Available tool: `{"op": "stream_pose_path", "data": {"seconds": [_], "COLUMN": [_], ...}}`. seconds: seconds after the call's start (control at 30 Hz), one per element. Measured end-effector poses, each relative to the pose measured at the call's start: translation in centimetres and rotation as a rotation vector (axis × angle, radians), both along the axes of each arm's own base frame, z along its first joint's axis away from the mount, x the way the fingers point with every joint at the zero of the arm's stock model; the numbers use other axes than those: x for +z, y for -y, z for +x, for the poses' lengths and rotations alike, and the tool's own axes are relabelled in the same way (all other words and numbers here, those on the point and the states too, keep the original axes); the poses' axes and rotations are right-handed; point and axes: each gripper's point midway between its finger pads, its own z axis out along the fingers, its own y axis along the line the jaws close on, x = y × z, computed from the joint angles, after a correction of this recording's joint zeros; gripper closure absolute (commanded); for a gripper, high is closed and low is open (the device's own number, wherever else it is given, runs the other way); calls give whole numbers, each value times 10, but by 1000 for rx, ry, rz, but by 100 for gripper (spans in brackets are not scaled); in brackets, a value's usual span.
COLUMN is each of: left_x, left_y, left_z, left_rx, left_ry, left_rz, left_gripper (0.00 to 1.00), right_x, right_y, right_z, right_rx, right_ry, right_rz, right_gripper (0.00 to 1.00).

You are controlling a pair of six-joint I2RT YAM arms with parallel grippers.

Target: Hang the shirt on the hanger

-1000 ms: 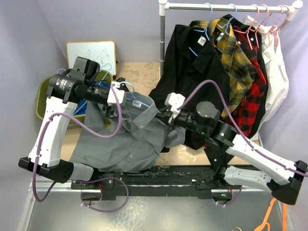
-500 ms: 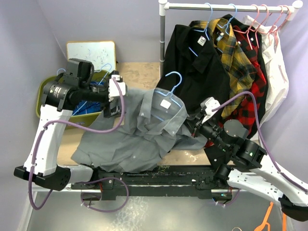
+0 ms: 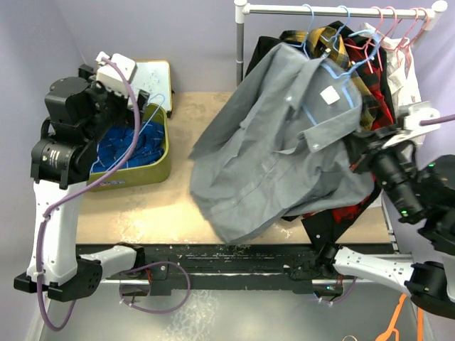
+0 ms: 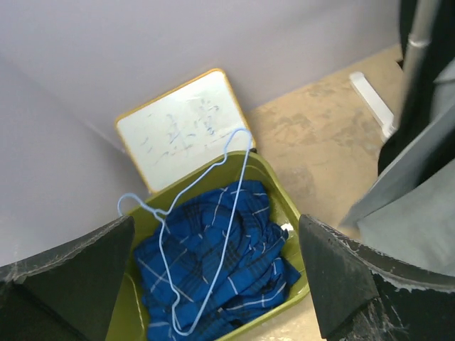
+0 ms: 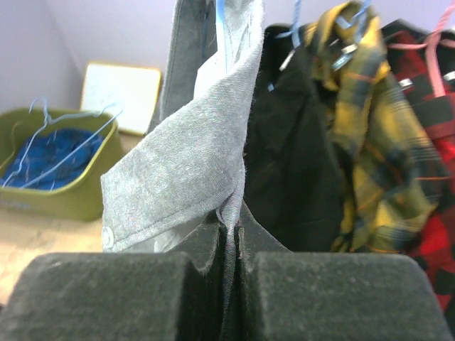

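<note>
Wooden table (image 3: pixel 202 114) sits below the clothes rail (image 3: pixel 334 10). Just under that rail my right claw (image 5: pixel 232 238) pinches the collar of the grey shirt (image 3: pixel 277 149), which drapes over the light-blue hanger (image 3: pixel 310 106). Well left of the rail, my left claw (image 4: pixel 213 277) hangs spread wide above the green bin (image 3: pixel 162 165).

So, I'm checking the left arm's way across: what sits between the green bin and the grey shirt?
Nothing: in the top view only bare tabletop lies between the bin and the shirt; the left wrist view agrees.
</note>
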Motion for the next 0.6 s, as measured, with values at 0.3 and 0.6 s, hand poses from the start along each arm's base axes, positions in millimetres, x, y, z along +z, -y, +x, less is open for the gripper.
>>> {"op": "stream_pose_path", "data": {"seconds": [0.3,0.6], "left_x": [17,21], "left_y": [-49,-62], "left_z": [-22,-30], "left_rx": [266,325], "left_ry": [54,71], "left_rz": [-137,-159], "left_gripper": [1,1], "right_x": [47,7], "right_y": [-4,-65], "right_z": [28,109], "right_rx": [-124,-162], "right_ry": [27,-57], "right_rz": [-89,-268], "right_gripper": [100,100]}}
